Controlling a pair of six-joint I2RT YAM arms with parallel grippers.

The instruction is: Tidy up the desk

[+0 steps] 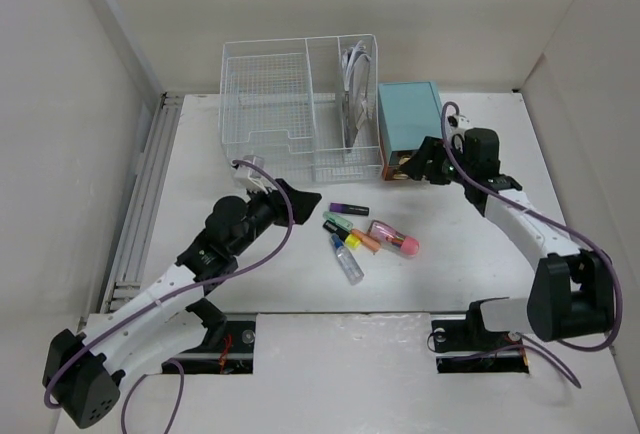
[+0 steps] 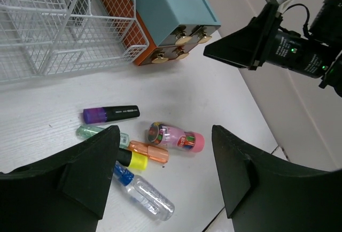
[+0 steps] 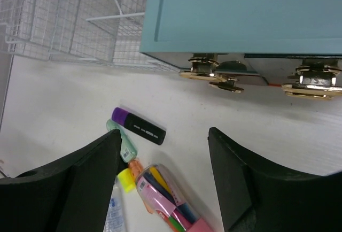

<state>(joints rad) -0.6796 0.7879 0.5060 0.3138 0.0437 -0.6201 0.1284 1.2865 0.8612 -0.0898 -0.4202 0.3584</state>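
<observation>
The white desk (image 1: 250, 274) holds a loose cluster at its middle: a purple-capped black highlighter (image 1: 349, 209), a green marker (image 2: 88, 131), an orange marker (image 2: 149, 151), a yellow-capped marker (image 2: 133, 160), a blue-capped clear tube (image 1: 350, 264) and a pink tube of coloured pens (image 1: 395, 238). My left gripper (image 1: 300, 197) is open and empty, just left of the cluster; its wrist view looks down on it (image 2: 165, 133). My right gripper (image 1: 425, 164) is open and empty at the drawer front of the teal box (image 1: 408, 124), its gold knobs (image 3: 214, 74) close above the fingers (image 3: 230, 168).
A white wire basket organizer (image 1: 300, 104) stands at the back centre with grey-white papers or folders in its right compartment. The teal box touches its right side. Pale walls surround the desk. The arm bases sit at the near edge.
</observation>
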